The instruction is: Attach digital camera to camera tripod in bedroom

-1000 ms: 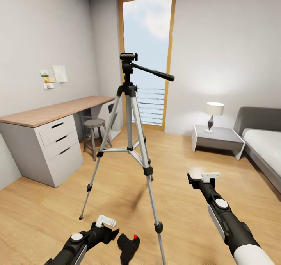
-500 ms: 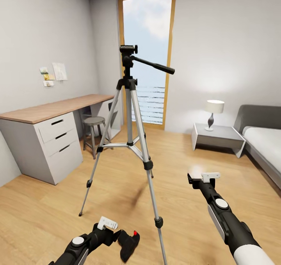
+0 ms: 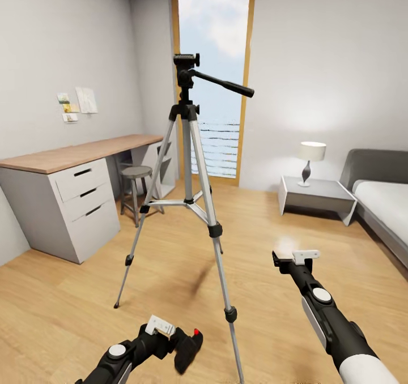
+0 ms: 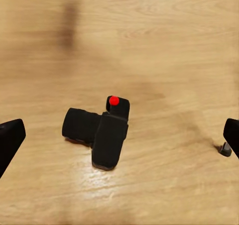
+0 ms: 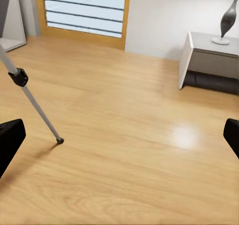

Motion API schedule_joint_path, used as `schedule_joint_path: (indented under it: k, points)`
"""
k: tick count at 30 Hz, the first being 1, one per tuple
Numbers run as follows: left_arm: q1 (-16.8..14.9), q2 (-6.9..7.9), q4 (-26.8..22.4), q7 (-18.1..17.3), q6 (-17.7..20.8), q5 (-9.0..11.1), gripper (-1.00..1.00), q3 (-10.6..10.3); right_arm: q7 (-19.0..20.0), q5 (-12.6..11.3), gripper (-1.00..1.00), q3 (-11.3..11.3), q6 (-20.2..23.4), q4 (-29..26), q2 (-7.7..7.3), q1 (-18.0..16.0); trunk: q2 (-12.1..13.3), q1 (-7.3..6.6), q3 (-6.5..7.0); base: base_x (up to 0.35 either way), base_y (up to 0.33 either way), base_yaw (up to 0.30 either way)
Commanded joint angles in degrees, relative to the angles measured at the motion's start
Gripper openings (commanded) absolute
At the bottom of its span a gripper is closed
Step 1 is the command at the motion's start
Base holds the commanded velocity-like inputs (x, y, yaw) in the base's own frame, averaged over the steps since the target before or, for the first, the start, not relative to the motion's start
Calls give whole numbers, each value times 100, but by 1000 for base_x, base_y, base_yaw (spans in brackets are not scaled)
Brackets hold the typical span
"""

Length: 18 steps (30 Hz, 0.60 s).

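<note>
No legible text, labels, brands or numbers anywhere. Small papers pinned on the wall [image 3: 76, 104] above the desk [image 3: 68, 157], too small and blurred to read.

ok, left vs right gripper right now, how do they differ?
The left gripper sits low beside the digital camera, which lies on the floor between its open fingers. The right gripper is held higher, with bare floor ahead and a camera tripod foot. Both are open and empty.

Camera tripod [image 3: 188, 163] stands near digital camera [image 3: 187, 349].
</note>
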Motion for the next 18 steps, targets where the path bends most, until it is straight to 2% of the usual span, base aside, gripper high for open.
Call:
schedule_joint_path:
  k: [1, 10, 18]
  points:
    - [-2, 4, -10, -9, 28, -1, 100, -11, 22, -4, 100, -10, -17, 4, 1, -3, -44, 21, -24, 0, 0, 0]
    - [-2, -2, -10, -9, 28, -7, 100, -15, 15, -4, 100, -10, -16, 7, 1, -3, -405, 219, -186, 0, 0, 0]
    - [-2, 4, -10, -9, 11, -8, 100, -16, 18, -4, 100, -10, -26, 7, 1, -3, -416, 240, -363, 0, 0, 0]
